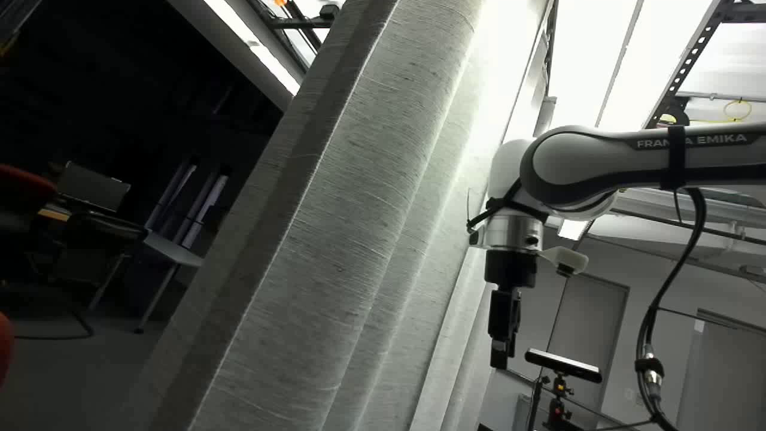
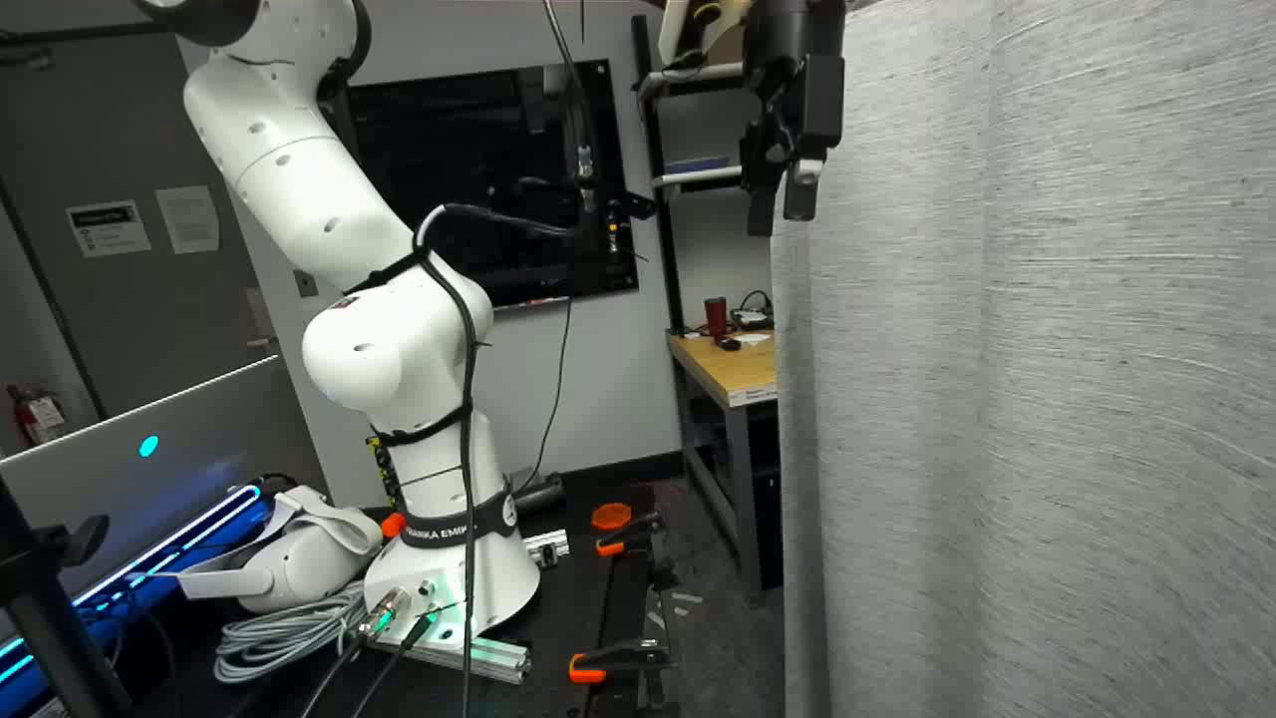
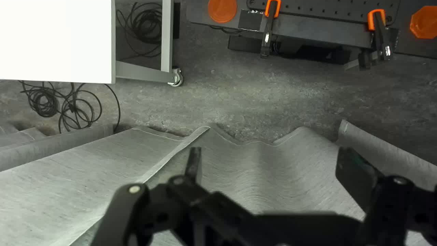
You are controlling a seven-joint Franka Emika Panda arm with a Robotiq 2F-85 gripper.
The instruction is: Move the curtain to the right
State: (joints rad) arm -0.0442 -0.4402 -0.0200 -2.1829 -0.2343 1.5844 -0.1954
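Trainee: State the condition of the gripper (image 3: pixel 269 153).

Technician: Jaws spread wide. In the wrist view, the two fingers (image 3: pixel 356 177) stand well apart, and the curtain (image 3: pixel 259 174) shows across the gap.

Trainee: Locate the curtain with respect to the gripper.

Technician: Alongside it. In an exterior view, the gripper (image 1: pixel 504 356) points downward from the arm (image 1: pixel 574 161), at the picture's right of the long grey folds. In an exterior view, the curtain (image 2: pixel 997 349) fills the right part of the picture, and the fingertips (image 2: pixel 800 194) overlap its edge.

Trainee: Confirm contact.

Technician: Cannot be determined. (Note that overlap in a view is not proof of touch.) Whether any part of the curtain lies between the fingers is likewise unclear.

Trainee: Give the vertical extent of the curtain.

Technician: It reaches both above and below the level of the gripper. In the wrist view, the lower hem (image 3: pixel 256 141) is visible against the dark floor (image 3: pixel 259 99), beyond the fingertips, and forms a wavy line.
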